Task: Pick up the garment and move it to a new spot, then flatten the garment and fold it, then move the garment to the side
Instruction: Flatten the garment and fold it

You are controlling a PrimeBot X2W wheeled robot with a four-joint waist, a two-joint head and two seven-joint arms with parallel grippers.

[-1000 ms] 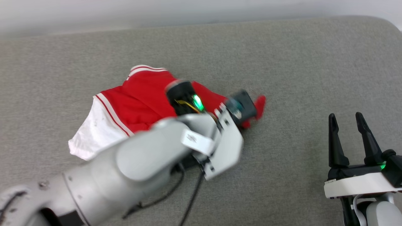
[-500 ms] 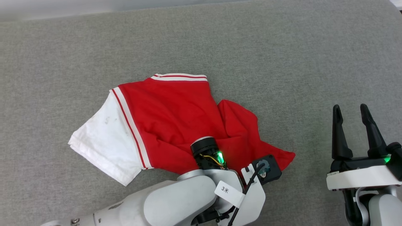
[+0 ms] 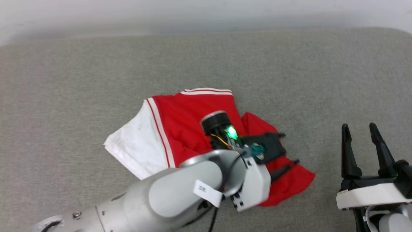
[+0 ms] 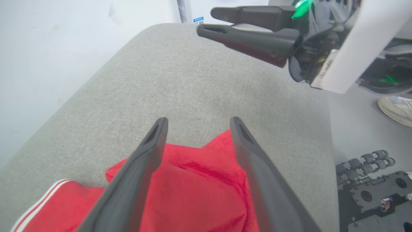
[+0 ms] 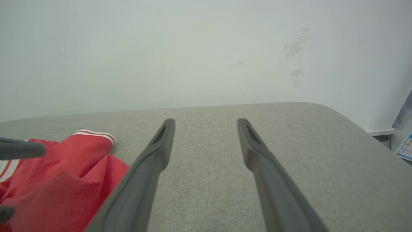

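The garment (image 3: 190, 119) is a red T-shirt with a white sleeve and striped trim, lying crumpled on the grey padded surface (image 3: 96, 80). My left gripper (image 3: 289, 147) hovers open over its red right-hand corner, fingers pointing right. In the left wrist view the red cloth (image 4: 196, 180) lies under and between the spread fingers of my left gripper (image 4: 198, 120), not pinched. My right gripper (image 3: 359, 126) stands open at the lower right, clear of the cloth. It also shows in the left wrist view as the right gripper (image 4: 207, 20). Its own view has the garment (image 5: 64, 170) left of my right gripper (image 5: 206, 120).
A pale wall (image 5: 193, 48) rises behind the surface's far edge. The surface's rounded right edge (image 4: 325, 106) drops to a floor with a shoe (image 4: 396, 108) and dark hardware (image 4: 373, 193). Bare grey padding (image 5: 305, 145) lies ahead of my right gripper.
The head camera has shifted between frames. My left gripper's fingers now stand spread over the garment's red corner, which lies loose on the surface. My right gripper stays open.
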